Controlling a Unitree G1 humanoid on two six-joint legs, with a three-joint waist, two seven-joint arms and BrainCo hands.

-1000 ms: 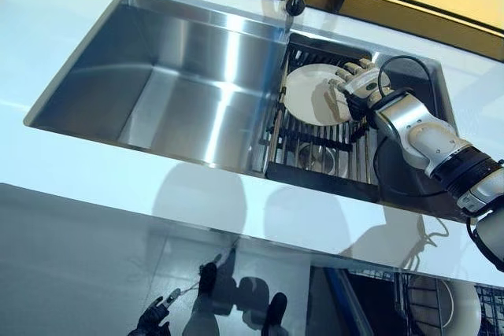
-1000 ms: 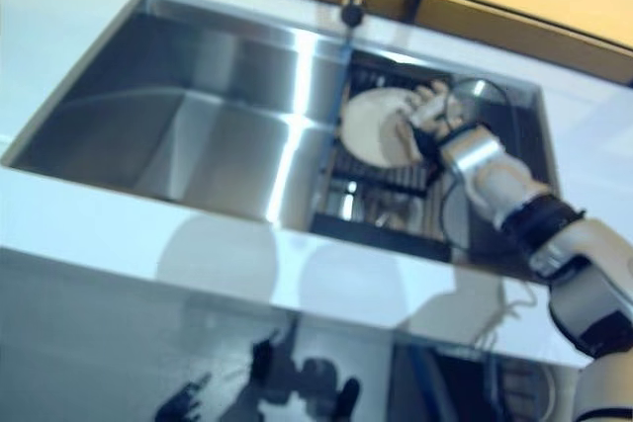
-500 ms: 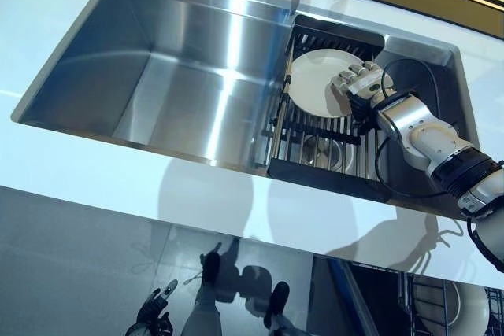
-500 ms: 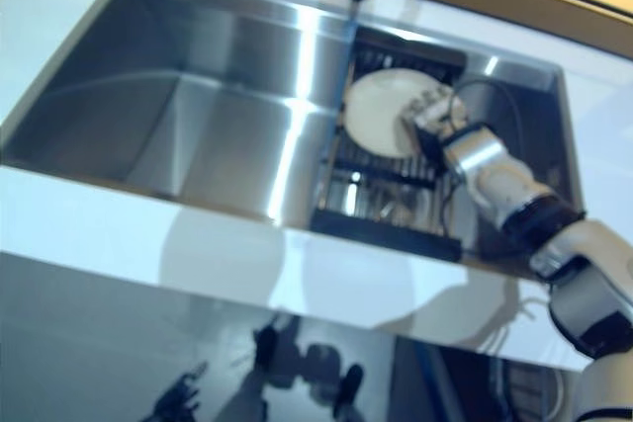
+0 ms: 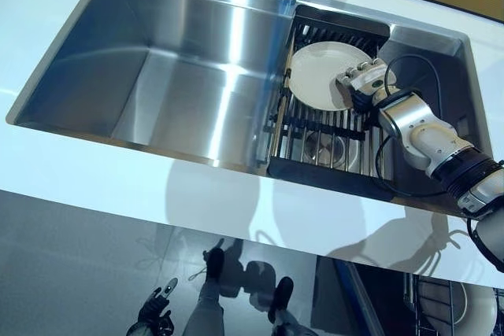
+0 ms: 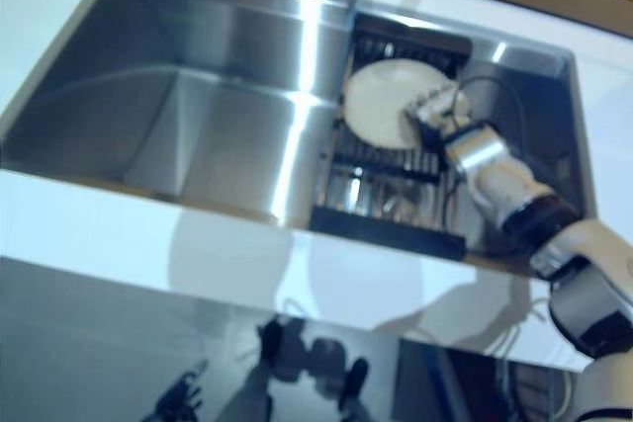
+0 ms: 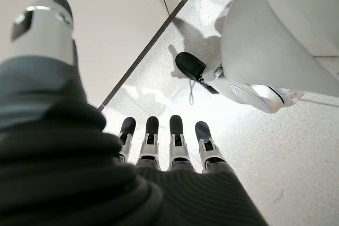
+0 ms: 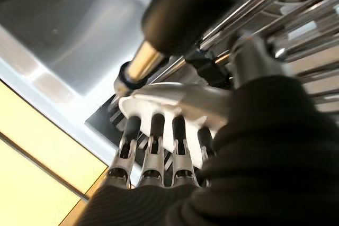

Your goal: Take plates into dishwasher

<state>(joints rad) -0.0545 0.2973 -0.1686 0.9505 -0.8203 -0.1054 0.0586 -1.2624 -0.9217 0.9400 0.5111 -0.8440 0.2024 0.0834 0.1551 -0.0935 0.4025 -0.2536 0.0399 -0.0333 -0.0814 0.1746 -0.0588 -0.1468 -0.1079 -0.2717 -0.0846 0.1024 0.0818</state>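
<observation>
Right hand (image 5: 364, 83) in the sink (image 5: 157, 76), over the dark dish rack (image 5: 323, 167) in its right section. Fingers curled over the right rim of the white plate (image 5: 319, 76), thumb under it: still closing. Plate is round, no long axis; it sits tilted against the rack, face pointing up. Left hand (image 7: 169, 146) hangs low over the floor (image 7: 275, 146), fingers straight, slightly apart.

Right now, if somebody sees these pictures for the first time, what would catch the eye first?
First, the white plate lying on the dark dish rack in the right part of the steel sink, with the right hand at its right edge, fingers curled round the rim. Next, the sink's large bare left basin. The left hand hangs low over the floor, fingers straight, holding nothing.
</observation>
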